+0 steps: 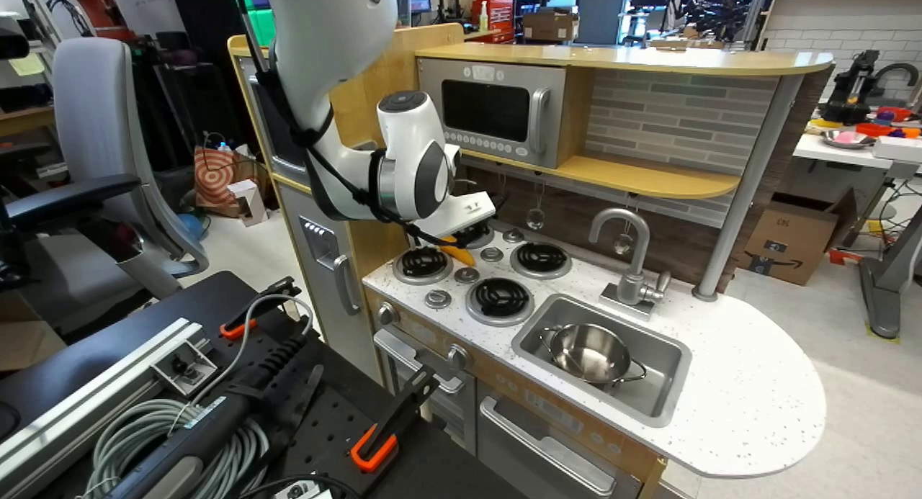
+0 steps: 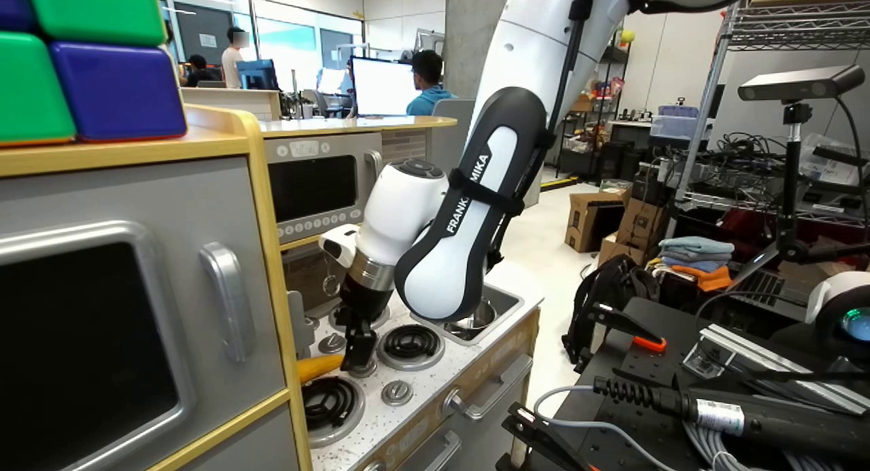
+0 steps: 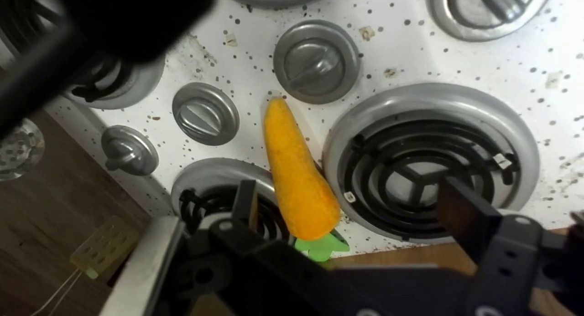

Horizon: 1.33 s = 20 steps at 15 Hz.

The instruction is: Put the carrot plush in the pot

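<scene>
The carrot plush (image 3: 299, 179), orange-yellow with a green leafy top, lies on the white stove top between two burners in the wrist view. It is partly visible in both exterior views (image 1: 458, 253) (image 2: 319, 367). My gripper (image 3: 351, 197) is open above the stove, its fingers apart and empty; the carrot's thick end shows between the fingers, nearer the left finger. The gripper also shows in an exterior view (image 2: 359, 349). The shiny silver pot (image 1: 592, 353) sits tilted in the sink basin (image 1: 666, 391); it is partly hidden behind the arm in an exterior view (image 2: 484, 315).
Black coil burners (image 1: 499, 297) and silver knobs (image 3: 316, 61) surround the carrot. A tall cabinet (image 2: 262, 253) stands close beside the stove. A toy microwave (image 1: 490, 110) and shelf (image 1: 648, 176) overhang the back. A faucet (image 1: 634, 258) rises behind the sink.
</scene>
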Each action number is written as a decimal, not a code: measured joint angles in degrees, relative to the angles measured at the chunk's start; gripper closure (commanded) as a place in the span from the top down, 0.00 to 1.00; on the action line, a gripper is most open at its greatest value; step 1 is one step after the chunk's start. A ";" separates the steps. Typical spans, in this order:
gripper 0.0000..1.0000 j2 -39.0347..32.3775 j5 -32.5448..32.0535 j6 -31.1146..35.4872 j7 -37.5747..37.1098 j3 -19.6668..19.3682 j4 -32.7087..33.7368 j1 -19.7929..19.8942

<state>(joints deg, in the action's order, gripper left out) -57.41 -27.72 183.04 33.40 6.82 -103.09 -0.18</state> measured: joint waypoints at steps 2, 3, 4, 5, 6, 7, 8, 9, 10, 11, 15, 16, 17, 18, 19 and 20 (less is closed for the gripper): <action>1.00 -0.03 0.25 0.16 -1.36 -1.11 0.14 -0.89; 1.00 -0.08 0.34 0.24 -2.73 -2.24 0.48 -1.88; 1.00 -0.29 0.42 0.26 -4.34 -3.58 1.13 -3.16; 1.00 -0.67 0.61 0.27 -5.91 -5.07 2.02 -4.68; 1.00 -1.37 1.03 0.27 -7.52 -6.70 3.30 -6.46; 1.00 -2.21 1.47 0.27 -8.97 -7.93 4.60 -7.94; 1.00 -3.24 2.10 0.27 -10.28 -8.95 6.05 -9.29; 1.00 -4.27 2.69 0.26 -11.37 -9.68 7.44 -10.33; 1.00 -5.45 3.47 0.26 -12.39 -10.23 8.92 -11.19; 1.00 -6.71 4.27 0.22 -13.35 -10.55 10.47 -11.80; 0.87 -11.30 7.00 -0.07 -15.85 -10.71 16.28 -12.45; 0.74 -12.25 7.54 -0.22 -16.37 -10.72 17.59 -12.42; 0.68 -13.13 8.07 -0.48 -16.82 -10.73 18.89 -12.40; 0.58 -13.91 8.37 -0.94 -17.35 -10.74 20.06 -12.36; 0.50 -14.61 8.76 -1.49 -17.81 -10.73 21.16 -12.33; 0.42 -15.25 9.08 -2.04 -18.20 -10.70 22.16 -12.27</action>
<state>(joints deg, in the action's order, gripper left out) -72.65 -18.64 181.00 15.21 -3.88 -80.93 -12.45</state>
